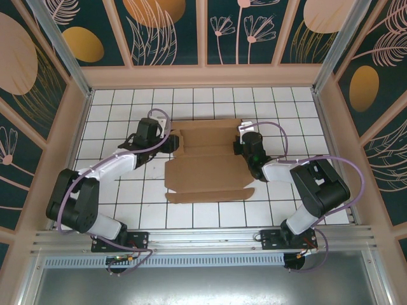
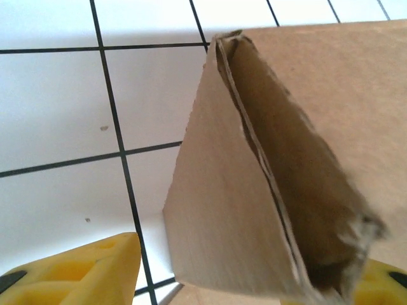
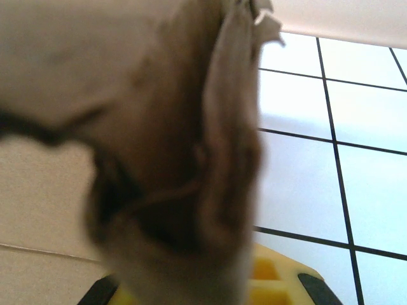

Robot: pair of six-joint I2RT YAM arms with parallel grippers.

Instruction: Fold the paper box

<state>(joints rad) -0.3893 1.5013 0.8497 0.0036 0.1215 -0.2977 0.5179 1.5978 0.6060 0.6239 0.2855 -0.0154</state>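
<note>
Where the white tiled table (image 1: pixel 127 203) takes up the middle of the overhead view, the paper box (image 1: pixel 206 168) lies at its centre. It is a brown cardboard sheet, mostly flat on the grid. One long flap runs along its lower edge in the frame, and its upper part is creased into low folds.

The left gripper (image 1: pixel 170 143) sits at the box's upper-left corner, on an arm reaching in from the lower left. From the wrist camera on that side, a doubled flap of cardboard stands on edge, running from the bottom of the frame toward the top centre. The yellow fingers (image 2: pixel 82 270) are spread to either side of it. A sliver of white tile shows between the lower-left finger and the flap, so that one is clear of the cardboard. The other finger peeks out at the lower right, half hidden behind the flap, and I cannot tell whether it touches.

The right gripper (image 1: pixel 240 145) is at the box's upper-right edge, its arm coming in from the lower right. In its wrist view the nearest cardboard is badly blurred. A fold of cardboard looms over the left and centre, dropping straight onto the yellow fingers (image 3: pixel 273 279) at the bottom edge. They are pressed together and look to be pinching that fold.
</note>
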